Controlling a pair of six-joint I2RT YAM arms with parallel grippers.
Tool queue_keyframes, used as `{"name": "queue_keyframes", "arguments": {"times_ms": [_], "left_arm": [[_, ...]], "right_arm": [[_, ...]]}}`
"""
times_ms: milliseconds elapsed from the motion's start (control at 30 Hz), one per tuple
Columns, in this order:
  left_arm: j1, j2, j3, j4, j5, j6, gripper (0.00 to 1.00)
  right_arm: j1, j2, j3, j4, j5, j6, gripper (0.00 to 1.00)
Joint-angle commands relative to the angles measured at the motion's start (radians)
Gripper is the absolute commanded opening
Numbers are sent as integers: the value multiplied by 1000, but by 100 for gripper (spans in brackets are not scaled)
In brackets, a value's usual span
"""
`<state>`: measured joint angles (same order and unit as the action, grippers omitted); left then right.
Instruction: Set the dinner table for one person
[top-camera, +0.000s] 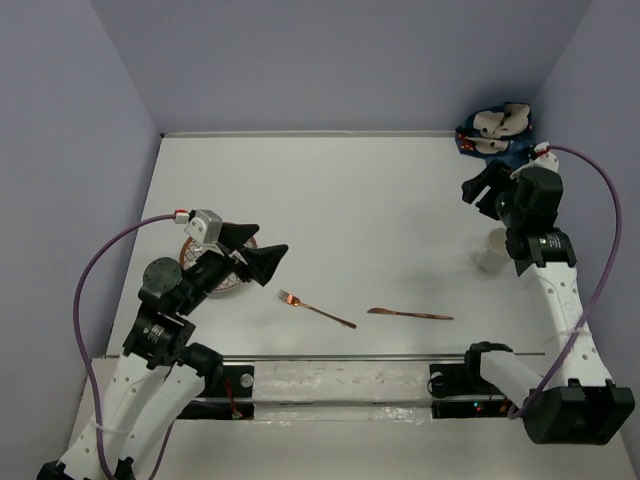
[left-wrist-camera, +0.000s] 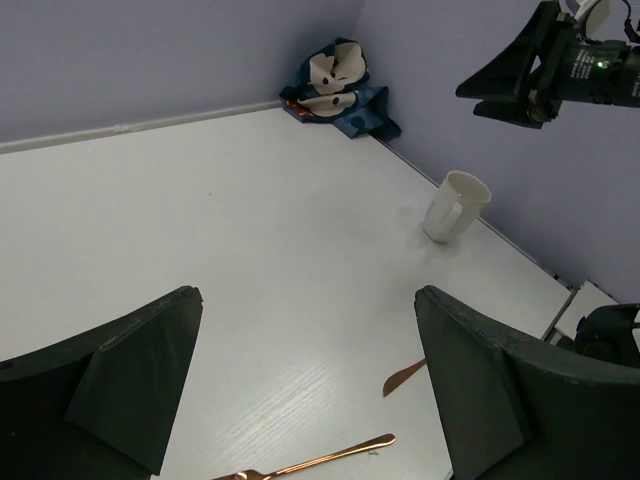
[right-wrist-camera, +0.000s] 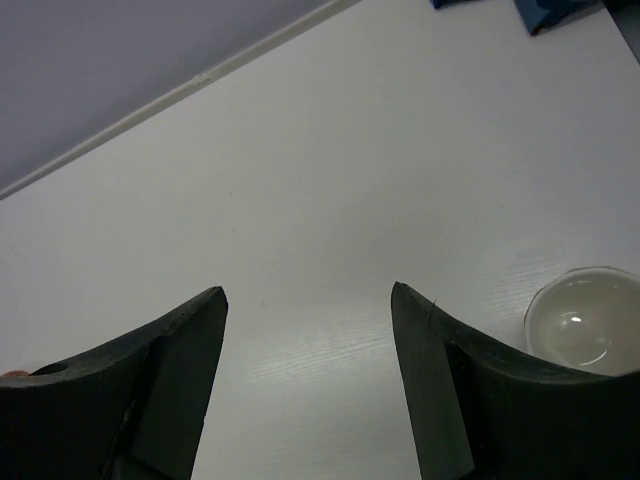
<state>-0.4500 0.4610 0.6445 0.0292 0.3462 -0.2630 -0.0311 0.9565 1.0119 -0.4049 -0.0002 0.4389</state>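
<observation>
The white dinner table (top-camera: 380, 210) carries a copper fork (top-camera: 315, 309) and a copper knife (top-camera: 410, 315) lying near its front middle. The fork (left-wrist-camera: 320, 462) and the knife's tip (left-wrist-camera: 403, 376) also show in the left wrist view. My left gripper (top-camera: 258, 250) hovers open just left of the fork, with nothing between its fingers (left-wrist-camera: 150, 380). A copper-rimmed plate (top-camera: 233, 287) lies mostly hidden under the left arm. A white mug (top-camera: 492, 250) stands at the right. My right gripper (top-camera: 483, 190) hangs open and holds nothing, above and behind the mug (right-wrist-camera: 583, 320).
A crumpled dark blue patterned cloth (top-camera: 495, 135) with white pieces on it lies in the far right corner. Purple-grey walls close the table at the back and sides. The arm bases and a metal rail (top-camera: 340, 355) line the near edge.
</observation>
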Motion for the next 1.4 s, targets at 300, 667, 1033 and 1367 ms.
{"name": "queue_keyframes", "arguments": {"times_ms": [300, 667, 1033, 1367], "left_arm": [[0, -35, -3, 31, 76, 13, 99], [2, -42, -11, 28, 34, 10, 99], [5, -2, -9, 12, -29, 28, 99], [19, 106, -2, 20, -19, 42, 99]], "right_arm": [[5, 424, 290, 241, 238, 8, 70], [-44, 954, 726, 290, 368, -74, 65], [-82, 1405, 1279, 285, 372, -117, 67], [-101, 1630, 1530, 426, 322, -164, 75]]}}
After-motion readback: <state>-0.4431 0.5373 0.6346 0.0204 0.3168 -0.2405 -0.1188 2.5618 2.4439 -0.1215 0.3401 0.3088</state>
